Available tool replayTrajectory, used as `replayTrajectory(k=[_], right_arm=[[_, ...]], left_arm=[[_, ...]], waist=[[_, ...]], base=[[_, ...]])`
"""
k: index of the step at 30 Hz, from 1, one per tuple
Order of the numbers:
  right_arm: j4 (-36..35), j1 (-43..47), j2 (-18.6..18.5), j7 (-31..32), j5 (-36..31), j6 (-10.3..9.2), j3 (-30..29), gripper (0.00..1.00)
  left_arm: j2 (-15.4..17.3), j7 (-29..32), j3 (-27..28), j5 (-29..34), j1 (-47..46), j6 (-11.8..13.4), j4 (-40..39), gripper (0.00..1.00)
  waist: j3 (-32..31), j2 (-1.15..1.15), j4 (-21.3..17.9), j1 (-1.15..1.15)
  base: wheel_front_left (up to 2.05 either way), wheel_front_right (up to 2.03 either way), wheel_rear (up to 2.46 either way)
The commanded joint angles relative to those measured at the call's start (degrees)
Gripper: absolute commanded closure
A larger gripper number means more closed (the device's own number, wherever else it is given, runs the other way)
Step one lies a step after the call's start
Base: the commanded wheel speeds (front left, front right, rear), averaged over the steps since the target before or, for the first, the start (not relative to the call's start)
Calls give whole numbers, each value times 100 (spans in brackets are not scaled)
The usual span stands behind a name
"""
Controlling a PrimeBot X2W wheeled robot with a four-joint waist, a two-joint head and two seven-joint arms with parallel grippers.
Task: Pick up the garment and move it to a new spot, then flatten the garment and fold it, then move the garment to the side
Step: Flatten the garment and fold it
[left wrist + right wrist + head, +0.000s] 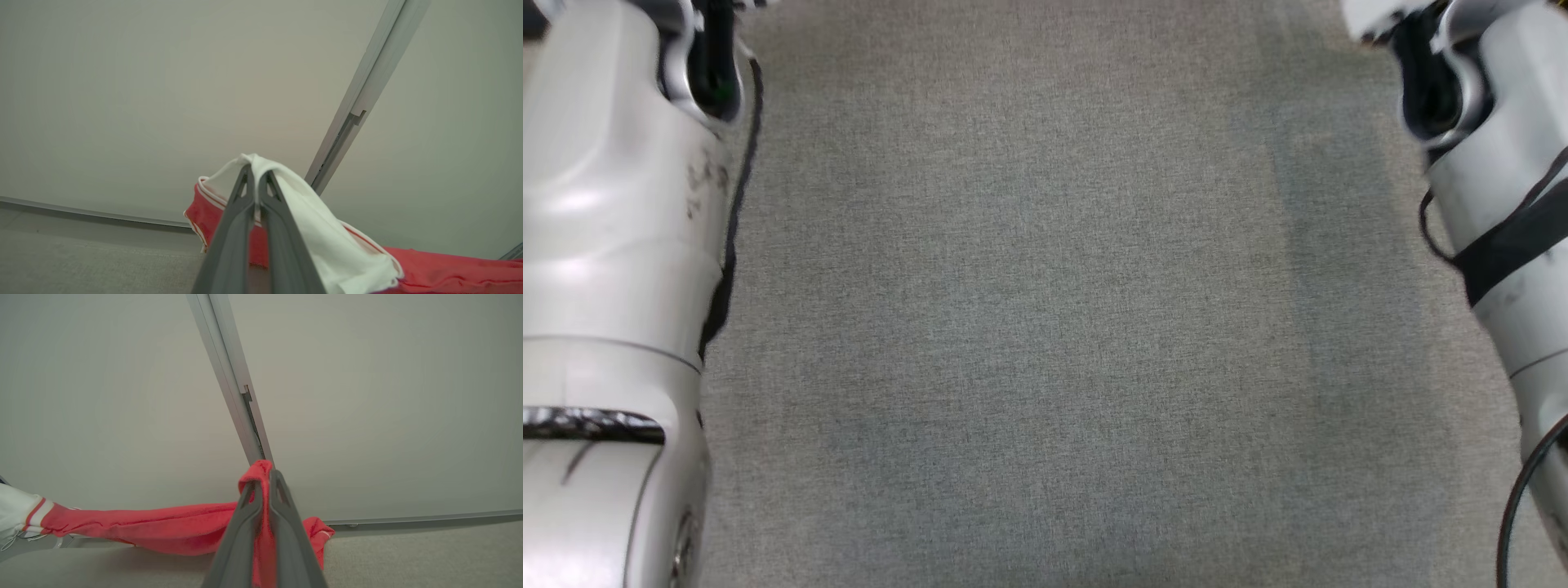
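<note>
The garment is red cloth with white trim and a white part. In the left wrist view my left gripper is shut on its white fabric, which drapes over the right finger, red cloth trailing off to the right. In the right wrist view my right gripper is shut on a red fold of the garment, which stretches left as a taut band to a white striped end. The cloth hangs above the grey fabric surface. In the head view both pale forearms flank the frame.
The grey woven surface spreads between the two forearms. A pale wall with a slanting metal rail stands behind the cloth, and a low ledge runs along its base. A black cable hangs beside the left forearm.
</note>
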Motion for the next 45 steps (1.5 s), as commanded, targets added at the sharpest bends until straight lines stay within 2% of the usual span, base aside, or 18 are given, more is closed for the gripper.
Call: replayTrajectory(k=[1, 7, 15, 20, 24, 28, 34, 40, 45], right_arm=[[141, 216, 53, -88, 161, 1, 144, 100], [229, 901, 84, -345, 683, 1, 543, 100], [-349, 2372, -194, -563, 1356, 0, 951, 100], [-1083, 3318, -455, -572, 1334, -4, 627, 100], [-1656, 4195, -637, -574, 1162, -5, 208, 100], [-2044, 5155, -684, -575, 1105, -5, -178, 100], [-2453, 6372, -724, -575, 972, -5, -427, 100], [-2853, 7218, -760, -348, 792, -6, -834, 100], [-3133, 7670, -600, -36, 655, -5, -1246, 100]], left_arm=[[2, -32, 106, -78, 224, -46, 62, 100], [-72, -29, 454, -153, 1118, -166, -201, 100], [-138, -32, 1136, 84, 3101, -301, -1464, 100], [-179, -32, 1190, 353, 4451, -332, -2198, 100], [-189, -25, 989, 452, 5433, -337, -2730, 100], [-186, 270, 744, 433, 6259, -138, -3266, 100], [-197, 1090, 502, 394, 7524, 289, -4751, 100], [-112, 1966, 355, 545, 8690, 711, -6385, 100], [-82, 2518, 219, 661, 9317, 942, -7412, 100]], waist=[[78, 0, 9, 0], [0, 0, -28, 0], [-414, 0, -95, 0], [-860, 0, -26, 0], [-1232, 0, 142, 0], [-1585, 0, 312, 0], [-1957, 0, 451, 0], [-2216, 0, 441, 0], [-2341, 0, 442, 0]], base=[[0, 0, 0], [0, 0, 0], [0, 0, 0], [0, 0, 0], [0, 0, 0], [0, 0, 0], [0, 0, 0], [0, 0, 0], [0, 0, 0]])
